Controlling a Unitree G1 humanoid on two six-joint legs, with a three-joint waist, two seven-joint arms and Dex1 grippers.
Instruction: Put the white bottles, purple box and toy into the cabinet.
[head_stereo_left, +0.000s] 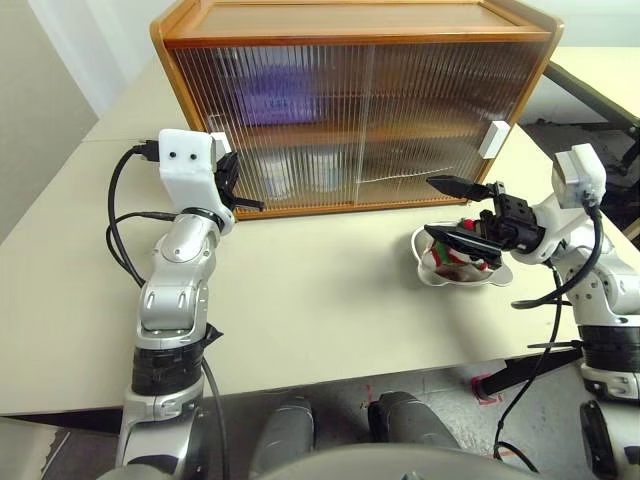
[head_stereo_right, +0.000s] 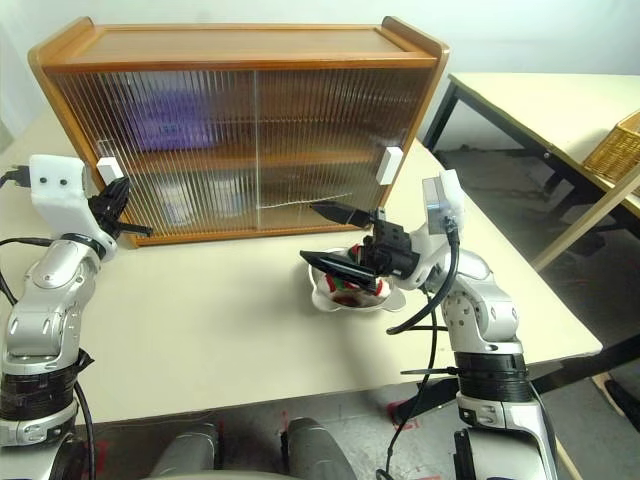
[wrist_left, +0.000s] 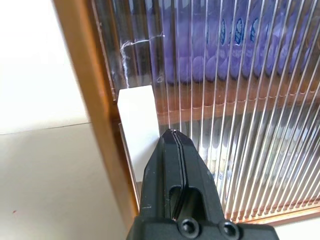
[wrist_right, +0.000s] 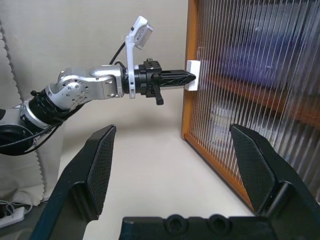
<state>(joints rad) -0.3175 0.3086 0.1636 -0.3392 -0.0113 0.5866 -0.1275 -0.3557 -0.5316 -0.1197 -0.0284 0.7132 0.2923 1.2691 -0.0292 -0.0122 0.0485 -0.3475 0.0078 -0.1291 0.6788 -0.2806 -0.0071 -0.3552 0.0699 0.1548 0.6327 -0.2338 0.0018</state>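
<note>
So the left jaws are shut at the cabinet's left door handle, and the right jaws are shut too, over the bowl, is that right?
Not quite. The right gripper has its jaws wide open above the bowl, as the right wrist view shows. The left gripper is indeed shut, its tip at the white handle on the cabinet's left door.

Left arm bent at elbow, forearm rising toward 12 o'clock; wrist level. Left gripper (wrist_right: 172, 79) pointing straight ahead, both black fingers pressed together, no gap.

Right arm folded in from 3 o'clock side, wrist turned so right gripper (head_stereo_left: 452, 213) points toward 9 o'clock, tilted slightly up. Its jaws spread wide, holding nothing between them.
</note>
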